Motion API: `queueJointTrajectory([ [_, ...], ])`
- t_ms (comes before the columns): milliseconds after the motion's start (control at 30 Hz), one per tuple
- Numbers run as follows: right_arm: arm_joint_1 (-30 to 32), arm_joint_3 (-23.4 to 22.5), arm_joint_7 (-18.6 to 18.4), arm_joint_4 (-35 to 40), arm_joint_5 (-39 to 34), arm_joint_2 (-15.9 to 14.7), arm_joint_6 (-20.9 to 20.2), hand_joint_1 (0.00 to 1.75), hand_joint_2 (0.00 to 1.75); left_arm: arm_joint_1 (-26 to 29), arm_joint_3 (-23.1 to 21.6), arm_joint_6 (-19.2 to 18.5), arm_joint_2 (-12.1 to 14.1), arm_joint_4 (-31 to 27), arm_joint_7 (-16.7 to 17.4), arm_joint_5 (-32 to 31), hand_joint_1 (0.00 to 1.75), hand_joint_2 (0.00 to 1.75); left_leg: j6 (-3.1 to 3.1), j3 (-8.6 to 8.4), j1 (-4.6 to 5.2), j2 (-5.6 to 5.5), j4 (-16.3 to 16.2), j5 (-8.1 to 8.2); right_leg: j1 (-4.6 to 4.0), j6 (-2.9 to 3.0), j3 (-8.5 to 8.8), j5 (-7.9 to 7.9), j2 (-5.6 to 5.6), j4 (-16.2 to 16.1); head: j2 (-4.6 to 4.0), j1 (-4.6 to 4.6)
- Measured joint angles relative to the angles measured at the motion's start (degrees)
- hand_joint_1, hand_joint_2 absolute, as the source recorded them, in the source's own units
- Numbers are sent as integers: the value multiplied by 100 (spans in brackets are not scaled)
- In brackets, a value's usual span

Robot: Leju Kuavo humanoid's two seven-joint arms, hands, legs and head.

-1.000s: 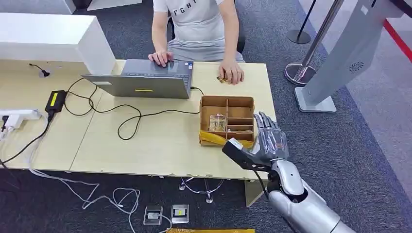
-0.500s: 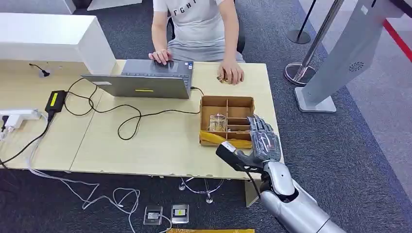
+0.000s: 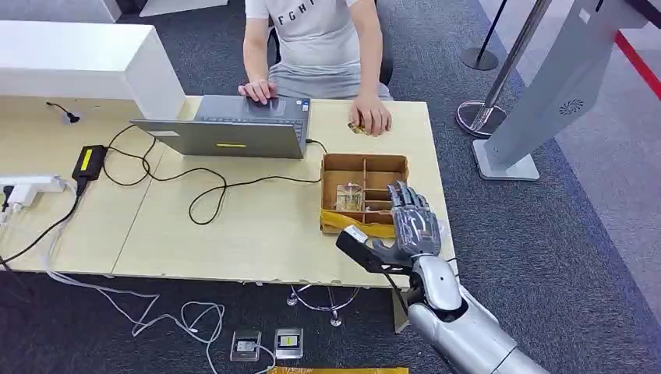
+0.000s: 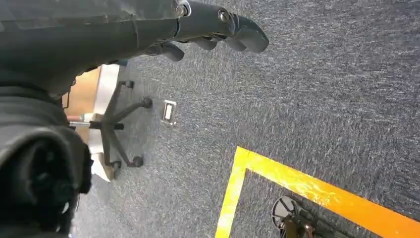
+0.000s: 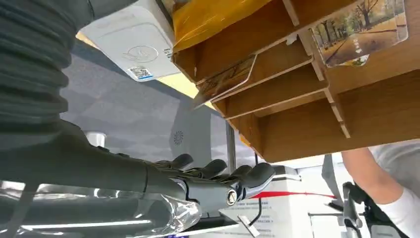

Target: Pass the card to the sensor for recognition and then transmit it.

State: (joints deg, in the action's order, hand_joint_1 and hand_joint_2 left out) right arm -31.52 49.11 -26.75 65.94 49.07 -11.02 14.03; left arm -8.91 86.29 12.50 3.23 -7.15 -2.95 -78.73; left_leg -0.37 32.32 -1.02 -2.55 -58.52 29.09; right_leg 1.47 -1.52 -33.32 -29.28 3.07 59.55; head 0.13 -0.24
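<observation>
Hovering over the wooden box [image 3: 365,192], the right hand [image 3: 411,226] spreads its fingers [image 3: 403,198], holding nothing.

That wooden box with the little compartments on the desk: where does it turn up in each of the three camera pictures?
Head view: the wooden box sits near the desk's right edge, just beyond the right hand.
Right wrist view: it takes up the upper right of the picture, seen close and turned.
Left wrist view: not in it.
Shared landmark: the picture card standing in one compartment.
</observation>
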Motion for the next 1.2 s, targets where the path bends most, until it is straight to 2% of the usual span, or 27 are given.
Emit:
queueJointTrajectory([
  [500, -36, 2, 55, -216, 26, 107, -68, 0, 175, -1, 4, -2, 2, 0, 4, -13, 0, 0, 0, 0, 0, -1, 0, 0, 0, 0, 0, 0, 0, 0, 0, 0],
  [667, -42, 2, -29, -284, 83, 111, -118, 0, 175, 0, 4, -24, 9, 0, 4, -68, 0, 0, 0, -1, 0, -1, 0, 0, 0, 0, 0, 0, 0, 0, 0, -2],
  [1067, -41, 2, 9, -433, 186, 116, -33, 0, 175, 0, 4, -46, 9, -2, -11, -103, 0, 0, 0, -1, 0, -1, 0, 0, 0, 0, 0, 0, 0, 0, 0, -2],
  [1100, -40, 2, 46, -448, 199, 118, -9, 115, 175, 0, 4, -46, 9, 0, -11, -101, 0, 0, 0, -1, 0, -1, 0, 0, 0, 0, 0, 0, 0, 0, 0, -2],
  [1200, -40, 4, 151, -485, 192, 157, 26, 115, 175, 0, 4, -20, 7, 0, -11, -85, 0, 0, 0, 0, 0, 0, 0, 0, 0, 0, 0, 0, 1, 0, 0, 0],
])
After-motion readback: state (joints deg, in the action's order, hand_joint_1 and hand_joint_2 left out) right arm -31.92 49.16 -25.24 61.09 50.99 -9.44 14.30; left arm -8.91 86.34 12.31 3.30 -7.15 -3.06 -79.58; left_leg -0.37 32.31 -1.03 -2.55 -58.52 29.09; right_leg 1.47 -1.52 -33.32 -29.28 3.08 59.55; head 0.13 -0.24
